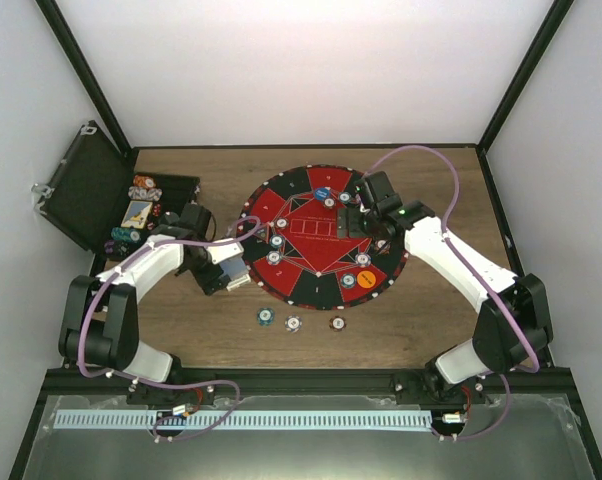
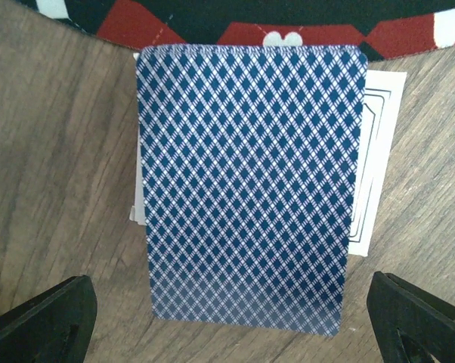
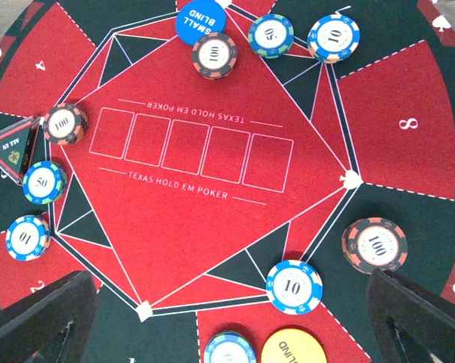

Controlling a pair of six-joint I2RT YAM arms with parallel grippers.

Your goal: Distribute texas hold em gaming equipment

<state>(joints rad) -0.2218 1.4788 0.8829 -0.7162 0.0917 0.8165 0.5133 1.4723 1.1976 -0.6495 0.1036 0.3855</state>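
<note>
A stack of playing cards [image 2: 246, 189] with a blue diamond-pattern back lies on the wooden table just off the mat's edge, with a white card face sticking out beneath it. My left gripper [image 2: 229, 302] hovers over the stack, open, its fingers [image 2: 42, 321] wide on either side and apart from the cards. In the top view the left gripper [image 1: 231, 272] sits at the mat's left rim. My right gripper [image 3: 227, 310] hangs open above the round red-and-black mat [image 3: 190, 227], holding nothing. Several poker chips lie on the mat, among them a blue 10 chip [image 3: 294, 286] and a 100 chip [image 3: 374, 244].
An open black case [image 1: 81, 185] with more chips [image 1: 146, 215] stands at the far left. Three chips [image 1: 293, 323] lie on the table in front of the mat [image 1: 321, 285]. A yellow blind button [image 3: 293, 352] and a blue small-blind button [image 3: 199, 19] rest on the mat.
</note>
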